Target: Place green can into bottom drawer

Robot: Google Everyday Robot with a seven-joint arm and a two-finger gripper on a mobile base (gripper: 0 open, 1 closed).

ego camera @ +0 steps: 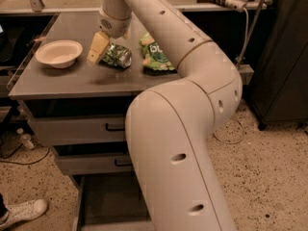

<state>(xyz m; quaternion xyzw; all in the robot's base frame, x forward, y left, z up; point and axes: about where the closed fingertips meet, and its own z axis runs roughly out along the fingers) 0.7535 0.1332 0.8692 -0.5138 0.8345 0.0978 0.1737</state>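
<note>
Fingers [97, 47] apart at green can [119, 57], gripper [108, 55] over table [67, 83], bag [155, 57] lettering illegible

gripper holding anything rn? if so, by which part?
Cannot tell. The gripper sits at the end of the green can nearest the bowl. The can lies on the cabinet top, and a closed grip on it isn't visible.

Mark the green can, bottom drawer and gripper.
green can [118, 56]: camera view, middle of its patterned side.
bottom drawer [107, 200]: camera view, bare grey floor.
gripper [102, 55]: camera view, its tip, at the can's left end.
</note>
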